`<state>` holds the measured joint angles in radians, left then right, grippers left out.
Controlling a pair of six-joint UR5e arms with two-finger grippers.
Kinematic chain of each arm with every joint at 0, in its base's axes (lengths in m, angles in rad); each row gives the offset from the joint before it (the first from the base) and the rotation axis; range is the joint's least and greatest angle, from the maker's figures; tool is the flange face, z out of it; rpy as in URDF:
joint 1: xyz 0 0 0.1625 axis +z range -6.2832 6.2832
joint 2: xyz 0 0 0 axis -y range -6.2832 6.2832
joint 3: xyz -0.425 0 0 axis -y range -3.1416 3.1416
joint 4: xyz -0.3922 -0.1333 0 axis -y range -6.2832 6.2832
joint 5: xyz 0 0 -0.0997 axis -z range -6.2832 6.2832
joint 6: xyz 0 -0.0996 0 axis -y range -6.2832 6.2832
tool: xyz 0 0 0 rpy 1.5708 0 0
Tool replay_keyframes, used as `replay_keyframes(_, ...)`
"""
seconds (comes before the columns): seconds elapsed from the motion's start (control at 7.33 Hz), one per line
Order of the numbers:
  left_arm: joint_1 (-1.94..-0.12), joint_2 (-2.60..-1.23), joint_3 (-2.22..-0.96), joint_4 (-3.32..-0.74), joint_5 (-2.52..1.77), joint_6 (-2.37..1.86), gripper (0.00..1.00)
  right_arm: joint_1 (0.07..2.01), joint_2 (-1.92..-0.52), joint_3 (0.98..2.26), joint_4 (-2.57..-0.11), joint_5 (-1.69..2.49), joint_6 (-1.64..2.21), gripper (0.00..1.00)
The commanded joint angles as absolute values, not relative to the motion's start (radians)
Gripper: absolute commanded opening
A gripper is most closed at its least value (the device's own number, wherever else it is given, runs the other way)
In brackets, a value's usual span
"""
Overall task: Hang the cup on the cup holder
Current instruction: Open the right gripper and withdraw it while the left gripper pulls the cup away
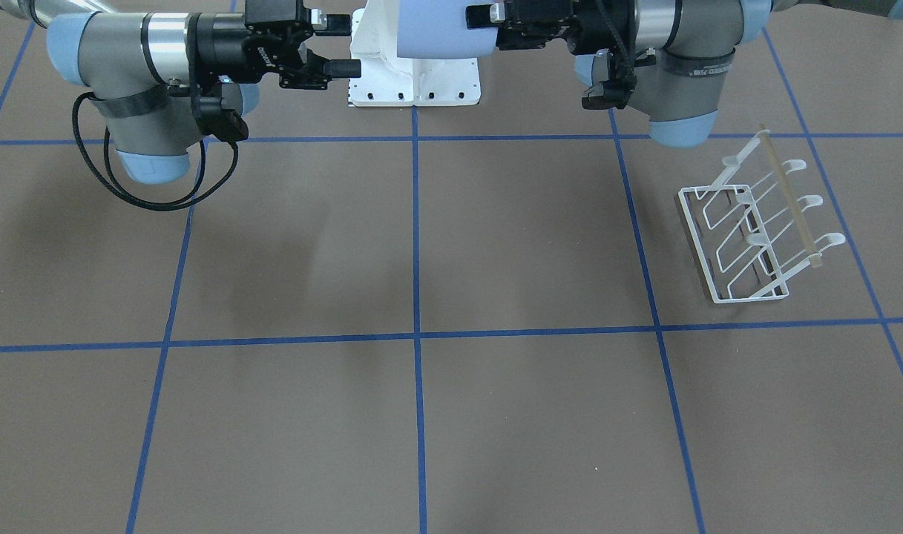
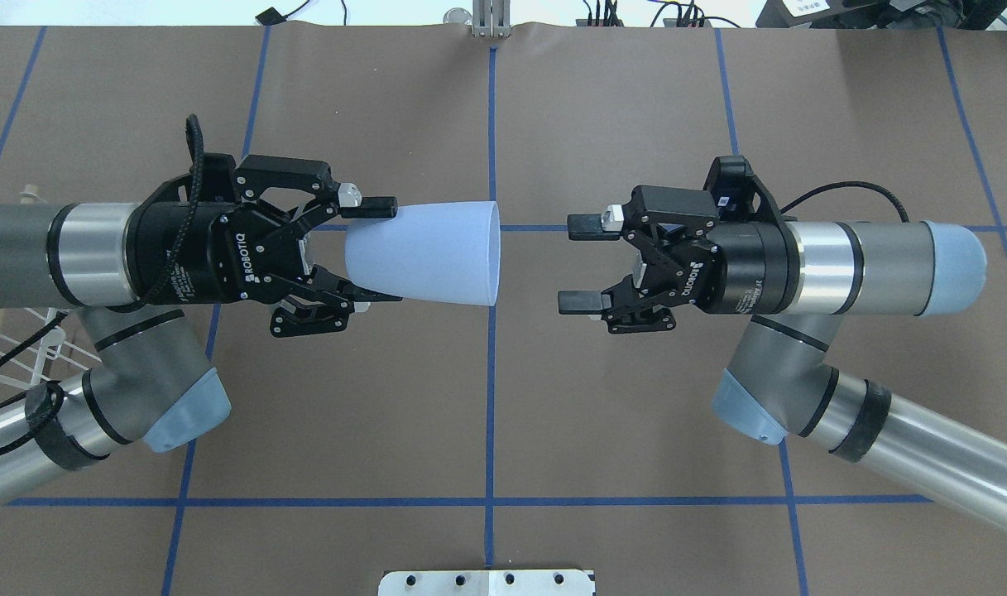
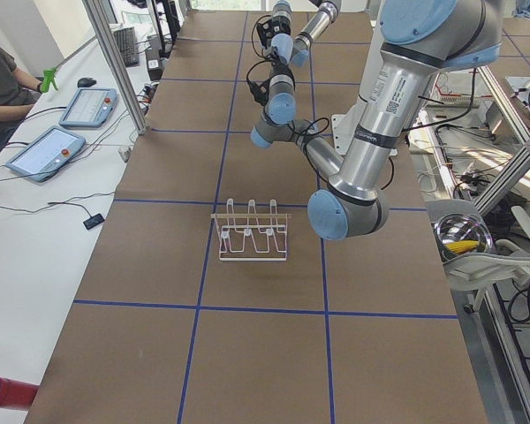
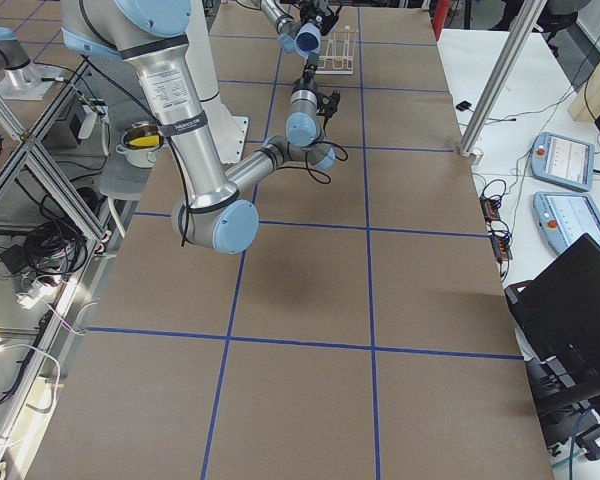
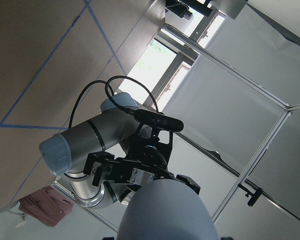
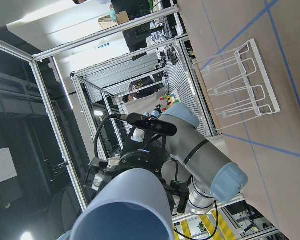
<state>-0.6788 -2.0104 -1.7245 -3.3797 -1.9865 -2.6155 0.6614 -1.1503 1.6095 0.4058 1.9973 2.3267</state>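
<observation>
The light blue cup [image 2: 429,252] is held level in the air, its base in my left gripper [image 2: 379,248], which is shut on it, and its open mouth toward my right gripper [image 2: 566,262]. The right gripper is open and empty, a short gap from the rim. In the front view the cup [image 1: 440,30] sits between the right gripper [image 1: 345,46] and the left gripper [image 1: 484,30]. The white wire cup holder [image 1: 763,222] stands on the table on my left side, with nothing on its prongs. It is mostly hidden under my left arm in the overhead view [image 2: 7,339].
The brown table [image 2: 635,430] carries a grid of blue tape lines. The robot's white base plate [image 1: 414,78] is at the near edge between the arms. A metal bowl [image 3: 464,234] sits off the table beside the base. An operator sits at a side desk [image 3: 0,79].
</observation>
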Motion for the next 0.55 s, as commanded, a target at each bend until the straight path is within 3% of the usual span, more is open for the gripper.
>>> replay_keyframes(0.0,-0.820,-2.003,-1.718,-3.355,-1.997,-2.603,0.00,0.777,-1.210,1.585,0.407,2.066,2.189,1.00)
replay_keyframes(0.41,-0.987,-1.942,-1.716,-3.181,-2.138,-2.335,0.00,0.905,-1.275,1.438,0.375,2.104,1.825,1.00)
